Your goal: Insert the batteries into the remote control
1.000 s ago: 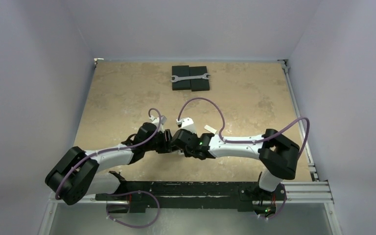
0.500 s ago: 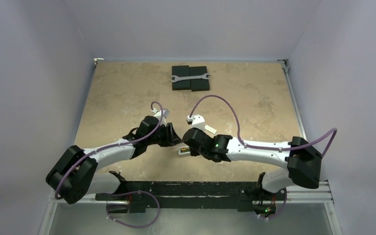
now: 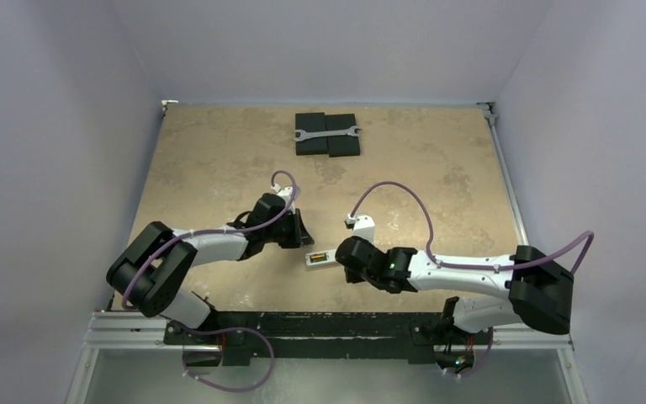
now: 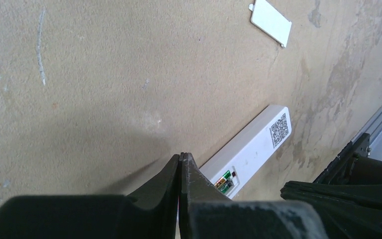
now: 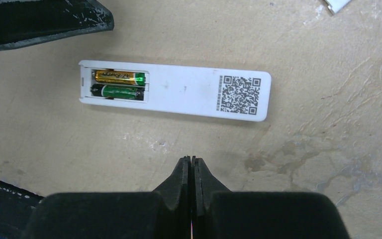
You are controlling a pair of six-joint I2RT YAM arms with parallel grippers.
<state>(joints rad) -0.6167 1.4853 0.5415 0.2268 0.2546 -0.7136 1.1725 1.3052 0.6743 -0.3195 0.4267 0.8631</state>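
Remote lies face-down on counter, between the arms, battery bay open. Seated side by side in the bay: gold battery, green battery. Loading looks done. Cover lies apart, not refitted; that is probably all that is left. Both left gripper and right gripper are pinched closed and empty, near the remote but not touching.

Remote control on table, crosswise ahead of right gripper jaws, not touching. Batteries side by side in remote's compartment, ahead-left of those jaws. Left gripper jaws: remote close at right, cover piece well ahead-right. Wrench on blocks, far beyond both.
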